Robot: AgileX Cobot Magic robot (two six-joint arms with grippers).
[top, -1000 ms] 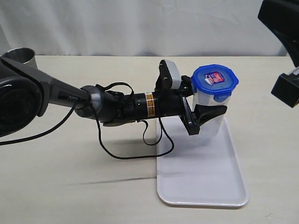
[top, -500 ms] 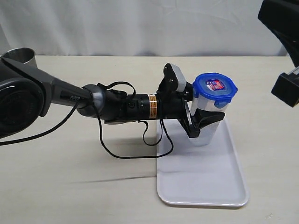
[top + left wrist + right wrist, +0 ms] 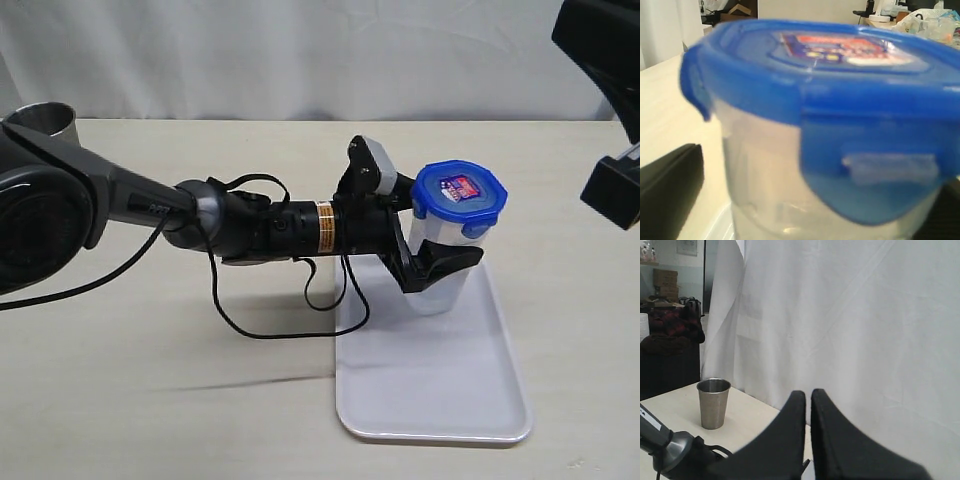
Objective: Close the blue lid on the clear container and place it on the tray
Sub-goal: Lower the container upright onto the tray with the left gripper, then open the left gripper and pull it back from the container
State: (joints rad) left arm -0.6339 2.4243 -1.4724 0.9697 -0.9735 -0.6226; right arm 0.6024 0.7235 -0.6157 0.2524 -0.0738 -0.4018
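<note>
The clear container [image 3: 440, 295] stands upright on the far end of the white tray [image 3: 440, 400], with the blue lid [image 3: 460, 190] sitting on its rim. My left gripper [image 3: 440, 252] reaches in from the left and straddles the container's body below the lid. In the left wrist view the lid [image 3: 815, 65] and container [image 3: 765, 185] fill the picture. One dark finger [image 3: 670, 185] stands a little clear of the wall, so the gripper reads as open. My right gripper [image 3: 808, 392] is raised off to the right, shut and holding nothing.
A steel cup [image 3: 45, 117] stands at the table's far left corner and shows as a cup [image 3: 713, 402] in the right wrist view too. A black cable [image 3: 290, 320] loops down from the left arm onto the table. The right arm [image 3: 600, 40] hangs above the right edge.
The container came down a little and stopped on the tray. The left gripper's near finger has moved slightly away from the container wall. The right arm has not moved.
</note>
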